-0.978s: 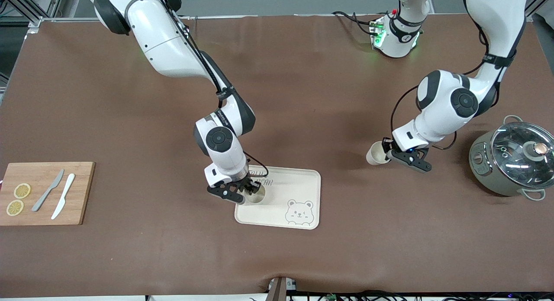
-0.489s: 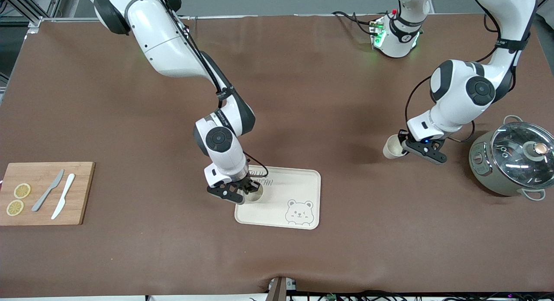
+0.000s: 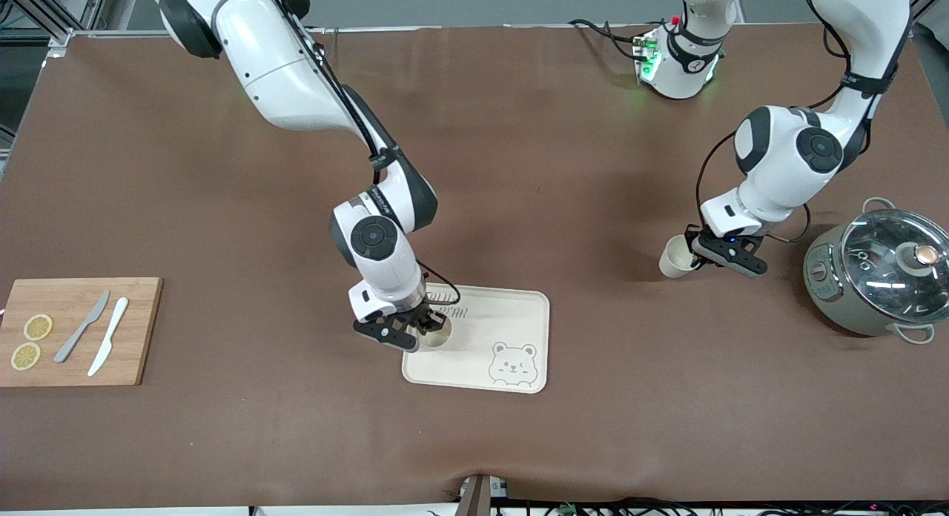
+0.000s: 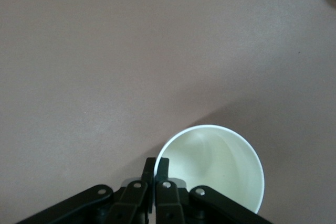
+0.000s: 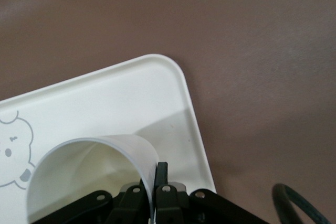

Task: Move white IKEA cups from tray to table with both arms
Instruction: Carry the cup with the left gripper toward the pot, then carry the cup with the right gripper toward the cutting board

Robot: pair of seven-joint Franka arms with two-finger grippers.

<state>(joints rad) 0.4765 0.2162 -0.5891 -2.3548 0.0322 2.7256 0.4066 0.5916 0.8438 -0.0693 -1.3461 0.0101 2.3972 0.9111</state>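
Cups are held one in each gripper. The right gripper (image 3: 424, 329), at the lower middle of the front view, has its fingers (image 5: 161, 174) pinching the rim of one white cup (image 3: 436, 336), one finger inside the wall and one outside. This cup stands upright over the corner of the cream bear-printed tray (image 3: 511, 316) that points toward the right arm's end of the table (image 3: 222, 442); whether its base touches the tray I cannot tell. In the right wrist view the cup (image 5: 89, 174) covers part of the printed bear.

The left gripper (image 3: 700, 255), at the right middle of the front view, has its fingers (image 4: 156, 169) pressed on the rim of the second white cup (image 3: 675, 256), over bare brown table between the tray and the grey pot with a glass lid (image 3: 878, 271). The left wrist view shows this cup (image 4: 218, 166) open-mouthed with only table around it.

A wooden cutting board (image 3: 78, 331) lies at the left edge of the front view.
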